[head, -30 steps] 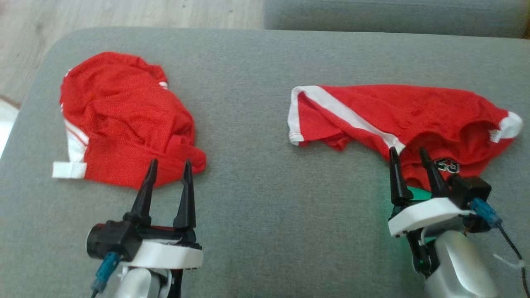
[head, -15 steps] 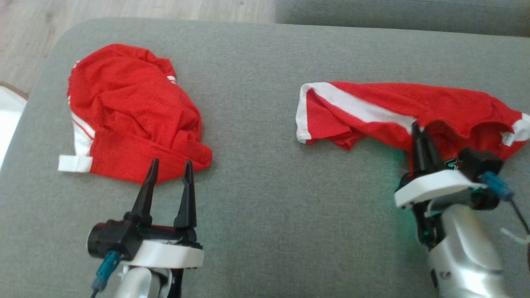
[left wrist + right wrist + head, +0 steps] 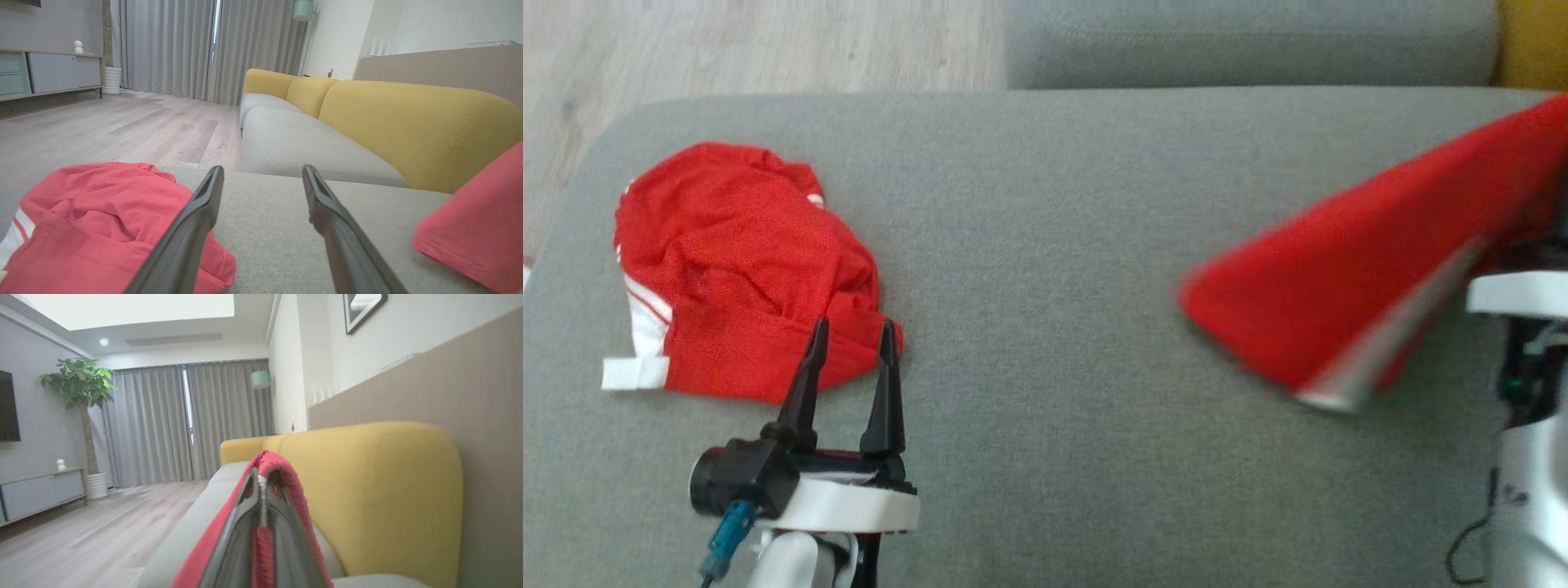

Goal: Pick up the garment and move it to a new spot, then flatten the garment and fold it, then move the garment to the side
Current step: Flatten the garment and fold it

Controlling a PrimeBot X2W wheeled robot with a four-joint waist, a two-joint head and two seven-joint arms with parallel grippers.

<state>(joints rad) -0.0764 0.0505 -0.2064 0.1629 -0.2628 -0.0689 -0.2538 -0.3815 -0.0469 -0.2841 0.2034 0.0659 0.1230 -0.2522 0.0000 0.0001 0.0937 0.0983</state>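
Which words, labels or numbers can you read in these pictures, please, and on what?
None can be read.
The raised red garment is blurred and shows no print.
The crumpled red garment on the couch bears white stripes, no lettering.
The framed picture on the wall is cut off by the edge.

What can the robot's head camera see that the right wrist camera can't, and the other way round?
Head view: a crumpled garment lying on the left of the grey cushion, with the open left gripper just in front of it.

Right wrist view: a close look at the right gripper shut on the held garment, plus the room beyond: plant, curtains, framed picture.

Both: the held garment, the cushion, the wooden floor and the yellow sofa back.
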